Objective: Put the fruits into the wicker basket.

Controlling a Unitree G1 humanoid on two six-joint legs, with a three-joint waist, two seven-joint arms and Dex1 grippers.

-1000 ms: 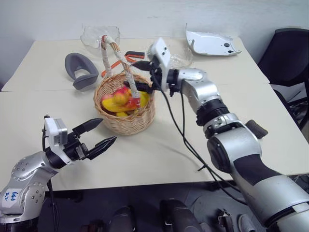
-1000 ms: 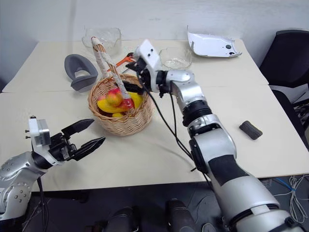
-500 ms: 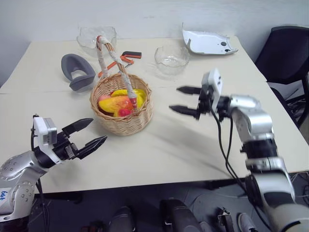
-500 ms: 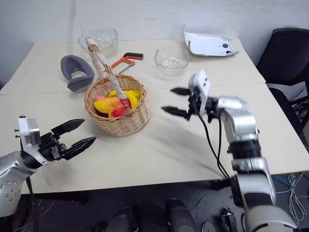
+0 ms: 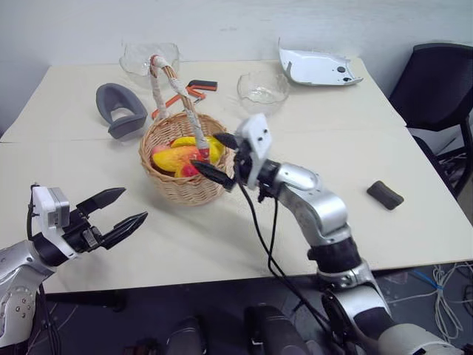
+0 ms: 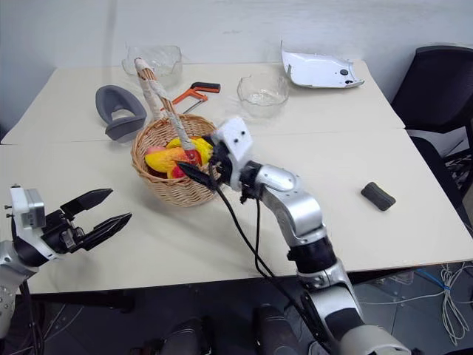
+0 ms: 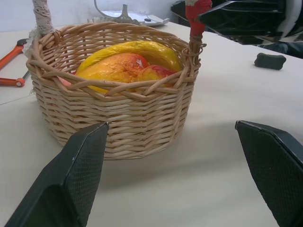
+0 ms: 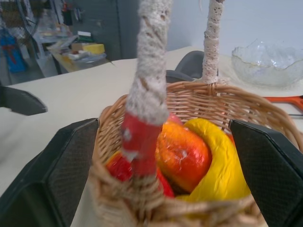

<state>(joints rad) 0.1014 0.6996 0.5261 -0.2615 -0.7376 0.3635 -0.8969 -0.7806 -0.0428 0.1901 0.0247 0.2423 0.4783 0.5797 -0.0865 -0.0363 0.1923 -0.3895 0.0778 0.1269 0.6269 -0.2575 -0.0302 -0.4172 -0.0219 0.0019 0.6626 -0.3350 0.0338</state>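
Wicker basket (image 5: 186, 159) near the table's middle holds the fruits (image 5: 179, 156), none visible loose on the table. The right gripper (image 5: 216, 157), empty and spread wide, has swung back to its rim; the left gripper (image 5: 117, 210) hangs wide apart. Loading looks finished.

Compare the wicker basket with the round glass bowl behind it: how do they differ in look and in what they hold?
The wicker basket is tan, woven and opaque; the glass bowl is clear. The basket has a tall arched handle wrapped in white with red bands; the bowl has none. The basket holds the fruits; the bowl looks empty. Both are round, open on top and stand upright on the table.
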